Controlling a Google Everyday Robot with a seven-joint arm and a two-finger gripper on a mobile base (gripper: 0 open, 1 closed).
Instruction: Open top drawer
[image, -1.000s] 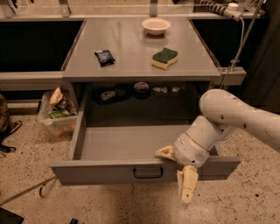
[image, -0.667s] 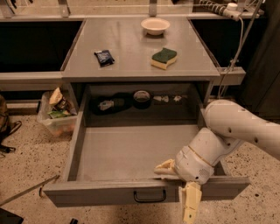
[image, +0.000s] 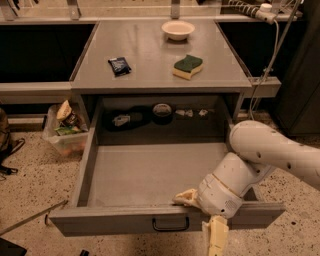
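The top drawer (image: 150, 172) is a wide grey metal drawer, pulled far out of the table, and it holds small items at its back. Its small black bar handle (image: 171, 225) is centred on the front panel. My gripper (image: 202, 220) is at the drawer's front wall, just right of the handle and not on it. It is open and straddles the wall: one cream finger (image: 184, 198) lies inside the drawer and the other finger (image: 217, 239) hangs outside the front. My white arm (image: 272, 150) reaches in from the right.
On the grey table top (image: 150, 55) are a bowl (image: 178, 29), a green-and-yellow sponge (image: 188, 66) and a dark packet (image: 119, 65). Small items (image: 161, 111) lie at the back inside the drawer. A bin of rubbish (image: 65, 131) stands on the floor at left.
The drawer has slid further out toward the camera, and my gripper has moved forward with its front wall. The handle sits lower in view.
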